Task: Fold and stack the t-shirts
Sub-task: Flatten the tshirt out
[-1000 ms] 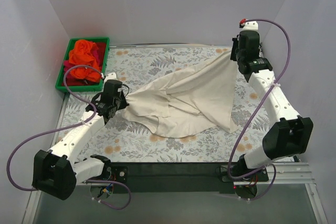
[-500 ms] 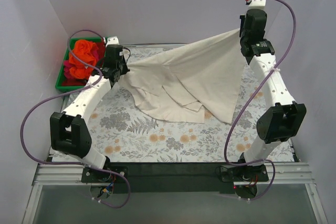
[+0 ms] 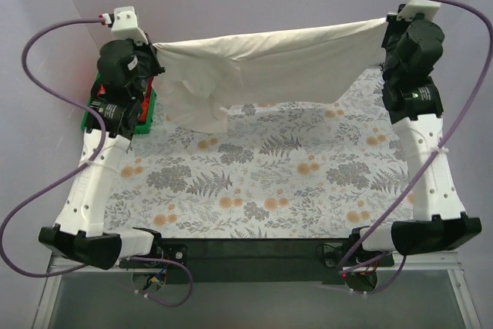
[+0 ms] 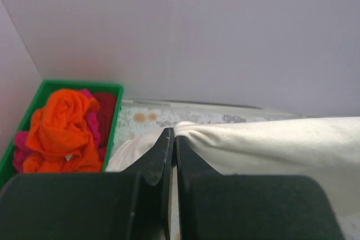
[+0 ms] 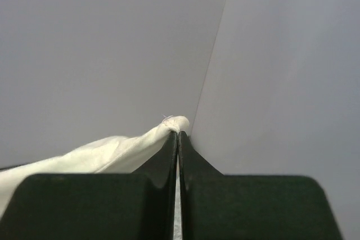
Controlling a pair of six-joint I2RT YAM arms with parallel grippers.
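The cream t-shirt point(image 3: 269, 63) hangs stretched in the air between both grippers, high above the floral tablecloth point(image 3: 269, 175); a bunched part droops at its left. My left gripper point(image 3: 154, 48) is shut on its left corner, seen in the left wrist view point(image 4: 173, 134) with the cloth point(image 4: 270, 144) running right. My right gripper point(image 3: 385, 25) is shut on the right corner, seen in the right wrist view point(image 5: 178, 133) with the cloth point(image 5: 101, 153) running left. Orange point(image 4: 62, 125) and red-magenta point(image 4: 101, 108) t-shirts lie crumpled in the green bin point(image 4: 34, 105).
The green bin point(image 3: 148, 109) stands at the table's far left corner, mostly hidden behind the left arm in the top view. White walls close in the back and both sides. The black base rail point(image 3: 254, 252) runs along the near edge.
Both arms have risen and spread apart, lifting the cream t-shirt off the table and pulling it taut in the air.
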